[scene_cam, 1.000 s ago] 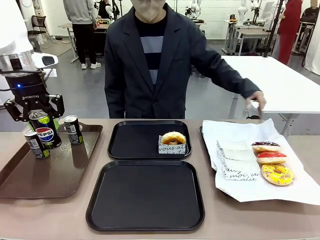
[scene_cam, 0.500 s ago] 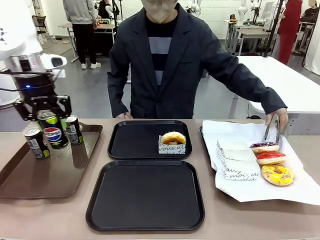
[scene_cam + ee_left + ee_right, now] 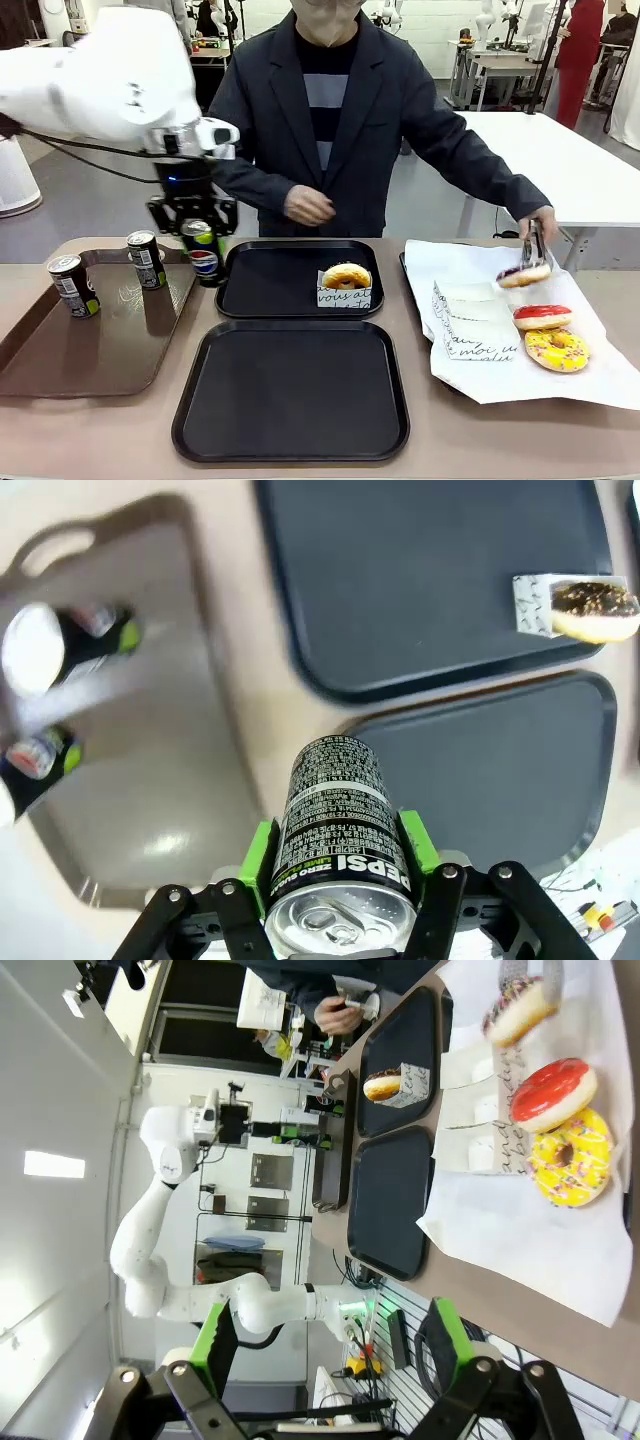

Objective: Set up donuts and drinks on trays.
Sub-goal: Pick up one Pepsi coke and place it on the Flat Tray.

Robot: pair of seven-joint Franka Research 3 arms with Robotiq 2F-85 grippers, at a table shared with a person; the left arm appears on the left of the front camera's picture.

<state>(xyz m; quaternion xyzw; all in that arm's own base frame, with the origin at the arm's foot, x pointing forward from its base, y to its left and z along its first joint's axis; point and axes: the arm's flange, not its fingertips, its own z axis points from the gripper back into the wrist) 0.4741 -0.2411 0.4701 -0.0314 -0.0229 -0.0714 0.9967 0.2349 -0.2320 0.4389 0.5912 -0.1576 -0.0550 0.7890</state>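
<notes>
My left gripper [image 3: 198, 232] is shut on a black Pepsi can [image 3: 203, 257], which hangs over the gap between the brown tray [image 3: 90, 340] and the far black tray [image 3: 265, 285]. In the left wrist view the can [image 3: 338, 825] stands upright between the green pads [image 3: 262, 852]. The far tray holds a chocolate-topped donut in a paper sleeve [image 3: 346, 281]. The near black tray [image 3: 290, 390] is bare. Two green-marked cans [image 3: 72, 285] [image 3: 146, 259] stand on the brown tray. My right gripper [image 3: 330, 1345] is open with nothing between its fingers.
At the right, a white paper sheet [image 3: 590, 385] carries a red donut [image 3: 542, 317], a yellow sprinkled donut [image 3: 555, 349] and empty paper sleeves [image 3: 470, 322]. The person's hand holds tongs around a chocolate donut [image 3: 523, 273] above the sheet.
My left arm lifted the Pepsi can off the brown tray and carried it right, to the far black tray's left edge. The person picked up the chocolate donut with tongs.
</notes>
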